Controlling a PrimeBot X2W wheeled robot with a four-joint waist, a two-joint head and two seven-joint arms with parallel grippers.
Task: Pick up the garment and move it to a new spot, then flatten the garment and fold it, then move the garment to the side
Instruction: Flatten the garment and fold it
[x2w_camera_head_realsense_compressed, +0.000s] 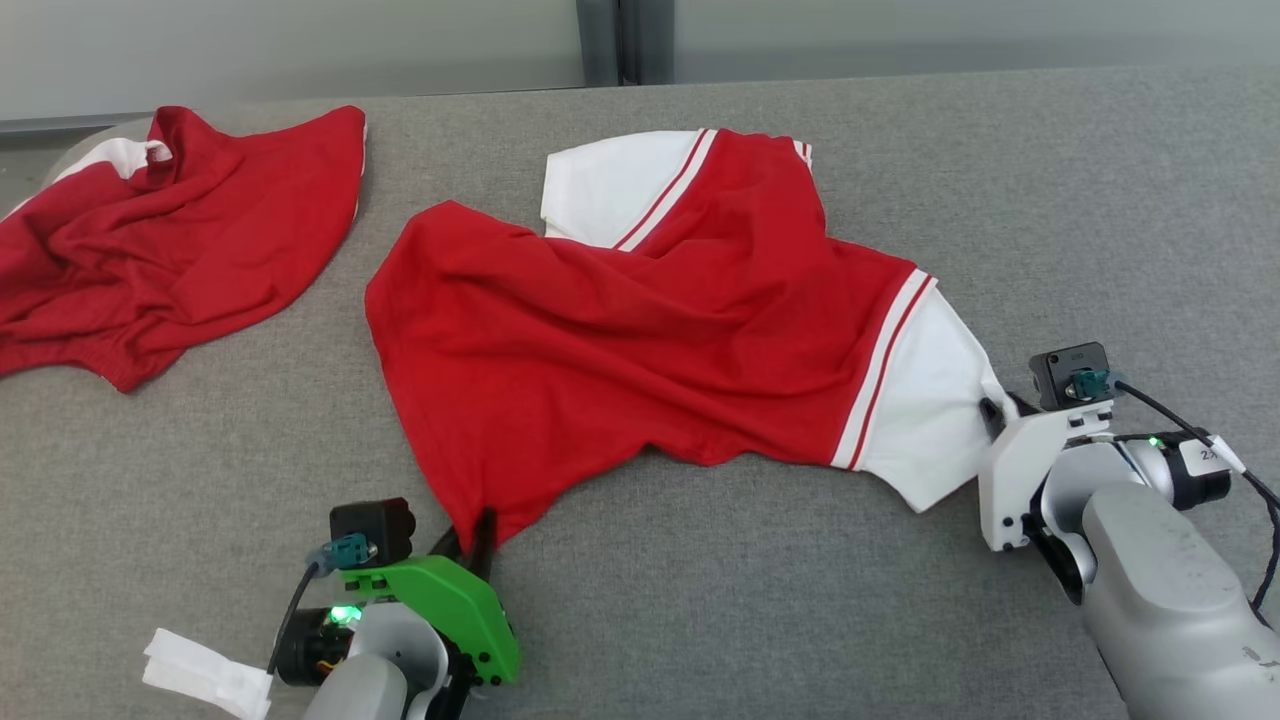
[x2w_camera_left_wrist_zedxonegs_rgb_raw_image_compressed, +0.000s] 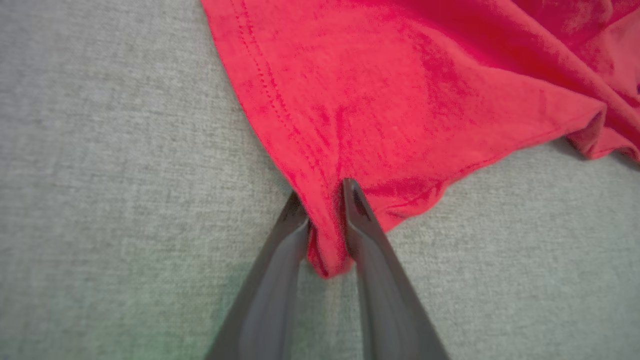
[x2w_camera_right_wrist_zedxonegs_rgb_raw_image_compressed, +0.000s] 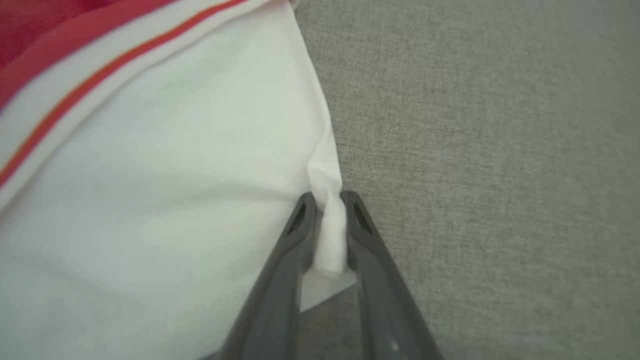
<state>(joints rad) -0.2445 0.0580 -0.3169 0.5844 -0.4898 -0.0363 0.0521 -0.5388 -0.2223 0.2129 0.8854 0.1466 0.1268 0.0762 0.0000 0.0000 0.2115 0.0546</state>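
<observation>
Left gripper (x2w_camera_head_realsense_compressed: 470, 530) is pinching the red hem corner (x2w_camera_left_wrist_zedxonegs_rgb_raw_image_compressed: 325, 250) at the garment's near-left end, its two dark fingers (x2w_camera_left_wrist_zedxonegs_rgb_raw_image_compressed: 280, 260) clenched on a small tuck of cloth, as the left wrist view shows. Between the two arms, the garment (x2w_camera_head_realsense_compressed: 650, 340) is lying crumpled on the grey table (x2w_camera_head_realsense_compressed: 1050, 180), its body creased in long diagonal folds and its far sleeve partly tucked under. At the garment's right end, the right gripper (x2w_camera_head_realsense_compressed: 992, 412) is gripping the edge of the white sleeve (x2w_camera_head_realsense_compressed: 930, 410), with only a thin twist of fabric (x2w_camera_right_wrist_zedxonegs_rgb_raw_image_compressed: 330, 235) sitting between its fingers.

Judging from this, the lift is yet to begin. Both holds are looking shallow, the right one especially, so raising both arms evenly and gently, drawing them apart only enough to take up slack, should be the safer way of carrying the garment without a corner slipping free.
</observation>
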